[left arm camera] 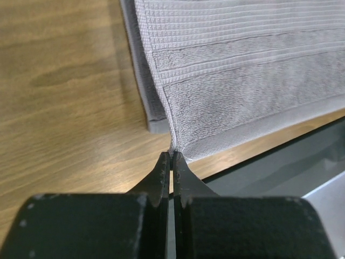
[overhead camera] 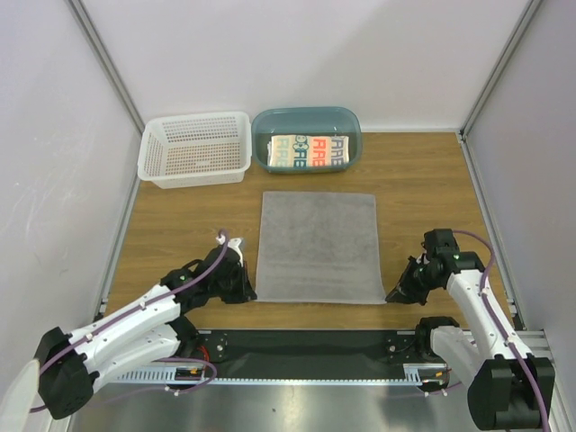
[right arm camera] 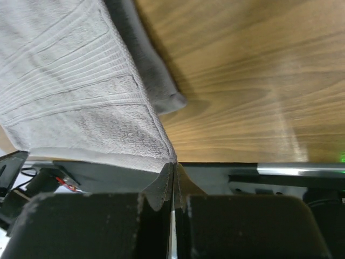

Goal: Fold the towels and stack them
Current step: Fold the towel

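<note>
White lattice basket (overhead camera: 193, 175): far left of worktop (overhead camera: 180, 234), not part of the job.

Left tool (left arm camera: 171, 156): jaws fully closed, pinching the grey towel's near-left corner.

Grey towel (overhead camera: 317, 247): flat at mid-worktop. Its near edge runs straight across from one tool to the other, and its body stretches away from both towards the far wall. The wrist views show a lower grey layer under each pinched corner.

Teal tub (overhead camera: 353, 144): far side, beyond the grey towel. It holds a folded printed towel (overhead camera: 309, 151).

Right tool (right arm camera: 173, 166): jaws fully closed on the near-right corner.

Assessment: each arm is nearest its own corner. The fold likely means laying both corners down together, towards the bases, keeping the near edge level.
</note>
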